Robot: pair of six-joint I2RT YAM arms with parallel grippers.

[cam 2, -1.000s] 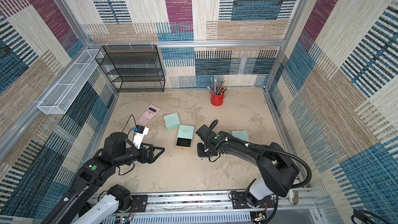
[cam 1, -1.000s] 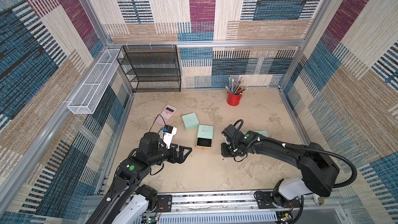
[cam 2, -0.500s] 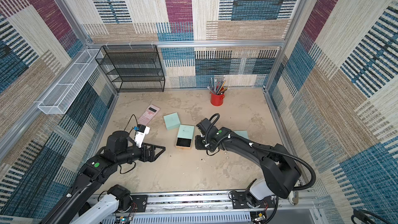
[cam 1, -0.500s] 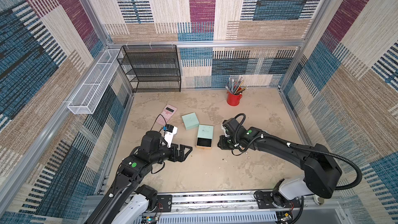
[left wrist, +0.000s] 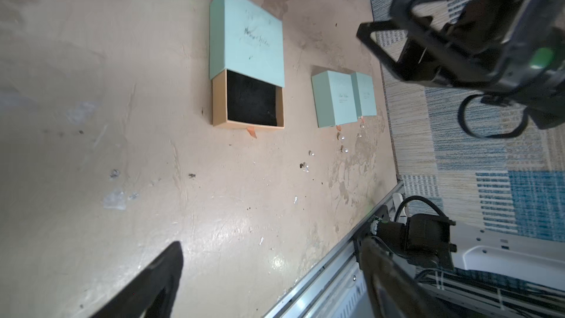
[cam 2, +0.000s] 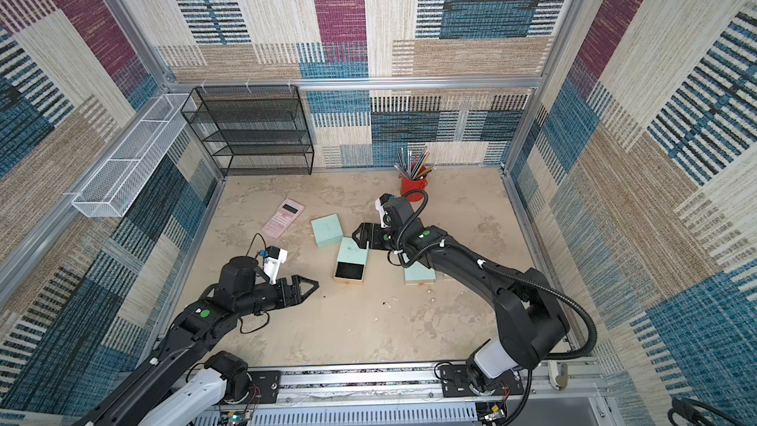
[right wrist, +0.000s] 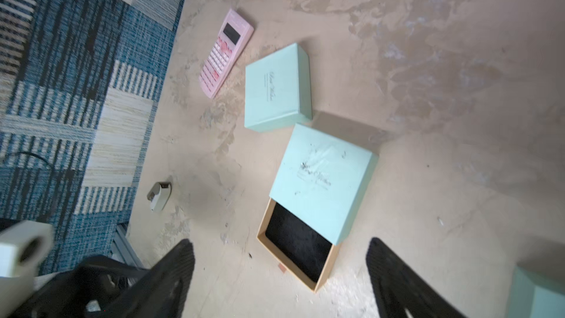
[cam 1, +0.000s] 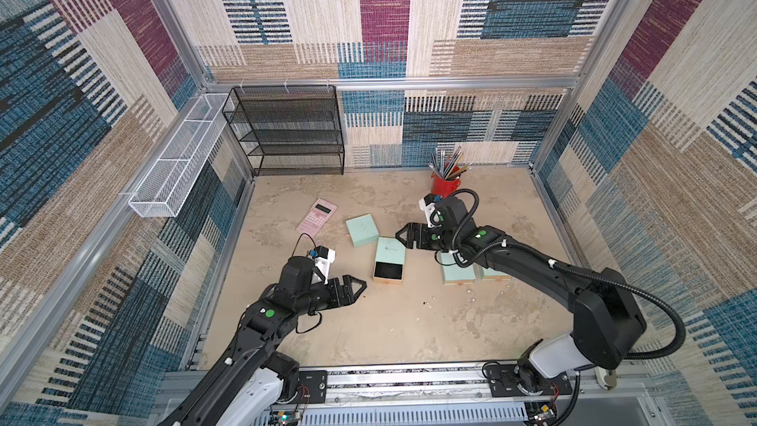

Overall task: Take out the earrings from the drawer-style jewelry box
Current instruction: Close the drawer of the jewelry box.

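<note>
While drawer (left wrist: 250,102) sits pulled out, earrings (left wrist: 345,149) lie on table (left wrist: 122,87).

Woven patchwork wall panels (cam 1: 381,6), blue, maroon and beige, enclose a stained beige tabletop (cam 1: 368,342). A black wire-mesh shelf rack (cam 1: 286,133) stands against the back; a long white wire basket (cam 1: 176,165) hangs beside it.
</note>
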